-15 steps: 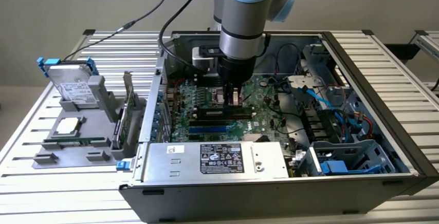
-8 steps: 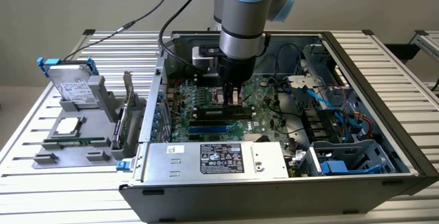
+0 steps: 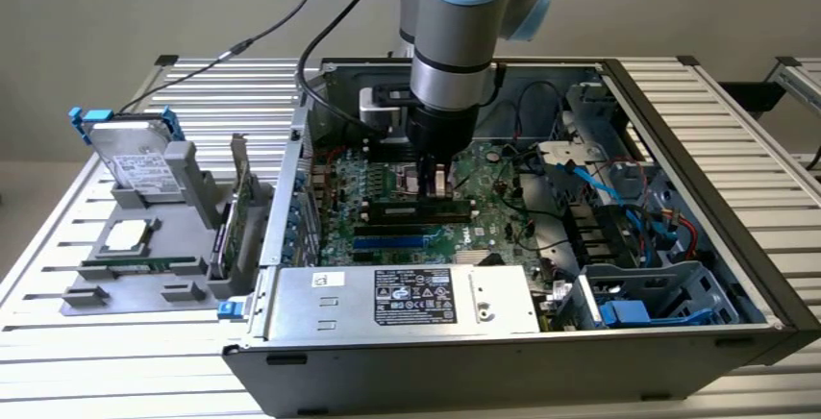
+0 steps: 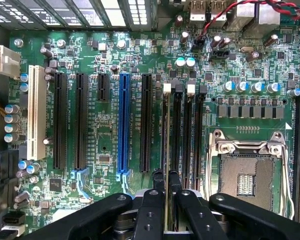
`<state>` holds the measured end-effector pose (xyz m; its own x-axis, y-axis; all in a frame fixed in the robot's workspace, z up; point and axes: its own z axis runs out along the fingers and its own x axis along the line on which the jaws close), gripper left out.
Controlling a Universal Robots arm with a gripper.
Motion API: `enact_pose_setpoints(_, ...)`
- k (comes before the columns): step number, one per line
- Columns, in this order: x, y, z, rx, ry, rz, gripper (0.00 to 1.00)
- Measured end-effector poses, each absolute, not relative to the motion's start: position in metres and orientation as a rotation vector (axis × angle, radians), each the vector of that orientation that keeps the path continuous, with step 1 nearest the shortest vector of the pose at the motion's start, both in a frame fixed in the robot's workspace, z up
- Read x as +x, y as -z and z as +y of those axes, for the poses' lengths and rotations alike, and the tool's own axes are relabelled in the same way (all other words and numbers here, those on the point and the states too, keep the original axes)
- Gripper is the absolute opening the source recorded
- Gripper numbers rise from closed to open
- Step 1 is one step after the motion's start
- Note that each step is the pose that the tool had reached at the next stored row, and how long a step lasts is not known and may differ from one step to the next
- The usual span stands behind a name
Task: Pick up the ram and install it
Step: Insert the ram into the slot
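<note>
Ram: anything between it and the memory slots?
Nothing visible. The tool grips the ram edge-on right above the memory slots beside the CPU socket. The slots look empty, with no cable or card crossing them. Whether the ram touches a slot, I cannot tell.

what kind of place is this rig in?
Probably a robotics lab bench for PC assembly: an open computer case on a slatted metal table, a robot arm reaching in over the motherboard.
</note>
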<state>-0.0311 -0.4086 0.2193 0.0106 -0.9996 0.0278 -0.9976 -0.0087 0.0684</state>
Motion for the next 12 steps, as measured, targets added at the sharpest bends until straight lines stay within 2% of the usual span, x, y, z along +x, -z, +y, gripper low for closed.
enact_pose_setpoints(9,-0.0312,-0.2181,-0.4082,2.183,0.043,-2.162,0.15)
enact_pose_setpoints(10,-0.0312,-0.2181,-0.4082,2.183,0.043,-2.162,0.16)
enact_pose_setpoints(12,-0.0312,-0.2181,-0.4082,2.183,0.043,-2.162,0.29)
